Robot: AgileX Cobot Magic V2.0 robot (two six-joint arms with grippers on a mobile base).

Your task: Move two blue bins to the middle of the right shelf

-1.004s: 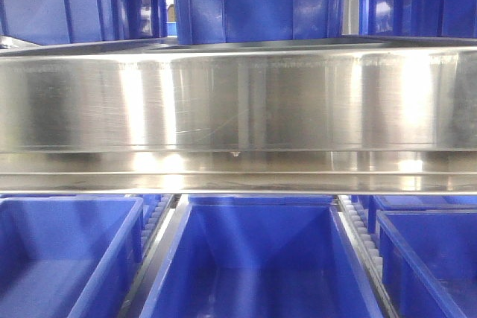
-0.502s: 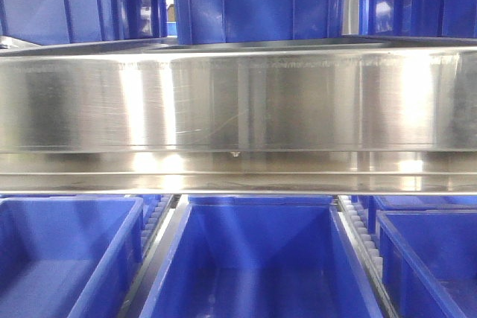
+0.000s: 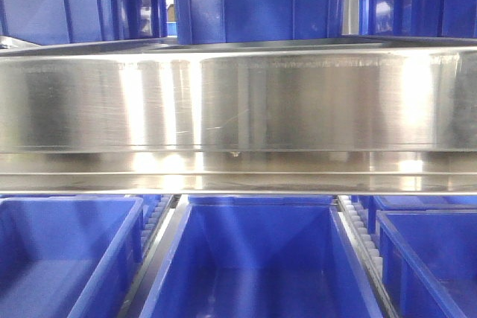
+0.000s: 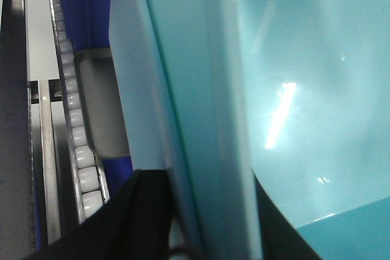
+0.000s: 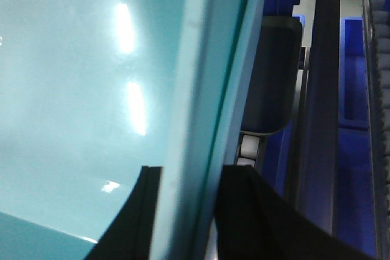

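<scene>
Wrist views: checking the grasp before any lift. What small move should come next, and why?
Probably raise the blue plastic bin slightly, both arms together: left gripper and right gripper each pinch a side wall, and white rollers run close alongside, so sliding could snag.

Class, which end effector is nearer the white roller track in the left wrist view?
Left. The left end effector straddles the bin wall beside the roller track; the right end effector straddles the opposite wall.
</scene>
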